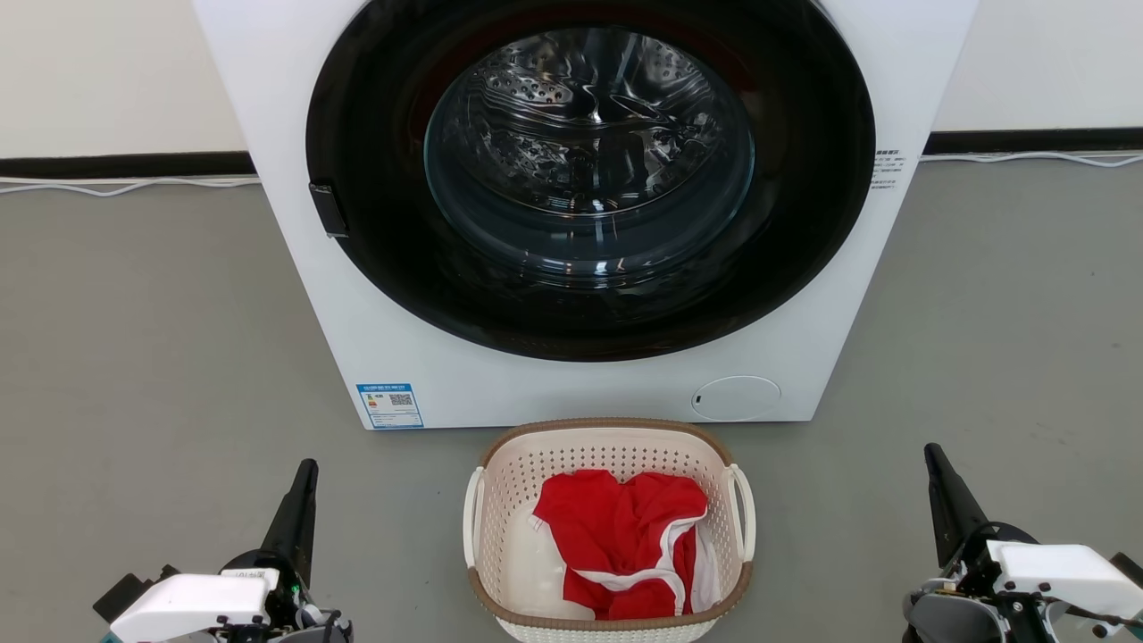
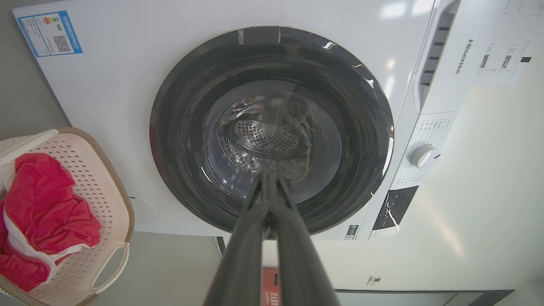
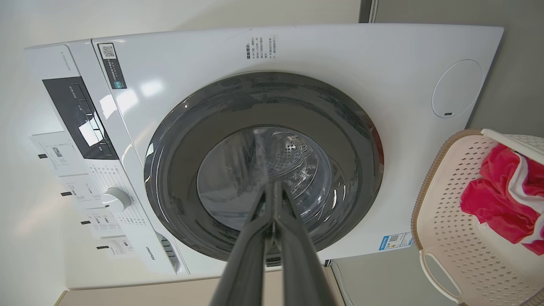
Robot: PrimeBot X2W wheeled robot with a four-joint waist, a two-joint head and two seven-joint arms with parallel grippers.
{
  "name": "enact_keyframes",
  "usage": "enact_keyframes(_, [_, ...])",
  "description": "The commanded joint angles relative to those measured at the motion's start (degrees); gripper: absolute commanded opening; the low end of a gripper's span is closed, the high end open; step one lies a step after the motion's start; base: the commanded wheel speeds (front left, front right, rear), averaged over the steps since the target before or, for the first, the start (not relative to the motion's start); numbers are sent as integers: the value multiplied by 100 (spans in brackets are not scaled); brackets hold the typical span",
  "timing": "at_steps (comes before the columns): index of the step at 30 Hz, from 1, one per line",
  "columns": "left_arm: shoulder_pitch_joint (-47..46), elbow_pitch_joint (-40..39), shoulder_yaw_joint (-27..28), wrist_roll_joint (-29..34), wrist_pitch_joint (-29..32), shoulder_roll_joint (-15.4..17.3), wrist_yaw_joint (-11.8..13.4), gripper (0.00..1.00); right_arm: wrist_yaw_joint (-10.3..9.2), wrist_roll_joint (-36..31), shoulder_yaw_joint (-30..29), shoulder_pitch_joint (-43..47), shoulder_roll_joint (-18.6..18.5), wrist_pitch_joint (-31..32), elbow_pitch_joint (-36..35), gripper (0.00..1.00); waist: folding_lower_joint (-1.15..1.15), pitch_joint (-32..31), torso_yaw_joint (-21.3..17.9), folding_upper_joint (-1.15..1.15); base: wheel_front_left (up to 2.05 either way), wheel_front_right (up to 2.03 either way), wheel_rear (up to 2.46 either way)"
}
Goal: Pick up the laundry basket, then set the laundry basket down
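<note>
On grey floor (image 1: 161, 357), centred just in front of white front-loading washer (image 1: 536, 388): small cream-white perforated plastic laundry basket (image 1: 589, 457) with brown woven-look rim and two white loop handles (image 1: 748, 513).
Holds crumpled red garment (image 1: 616, 527) with white trim. Flanked by left gripper (image 1: 307, 468) at lower left and right gripper (image 1: 932, 454) at lower right of head view, each well apart from nearest handle. Long dark fingers of both pressed together, clenched on nothing, pointing toward washer. In both wrist views, closed finger pair against dark round glass door (image 2: 191, 127), steel drum (image 2: 267, 140) behind; basket at side edge.
</note>
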Motion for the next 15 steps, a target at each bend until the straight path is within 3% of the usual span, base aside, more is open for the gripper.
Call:
enact_keyframes(1, [-321, -167, 173, -28, 35, 82, -41, 0, 41, 38, 108, -243, -59, 41, -173, 0, 0, 0, 0, 0, 0, 0, 0])
enact_keyframes(15, [-320, -167, 173, -28, 35, 82, -41, 0, 41, 38, 108, -243, -59, 41, -173, 0, 0, 0, 0, 0, 0, 0, 0])
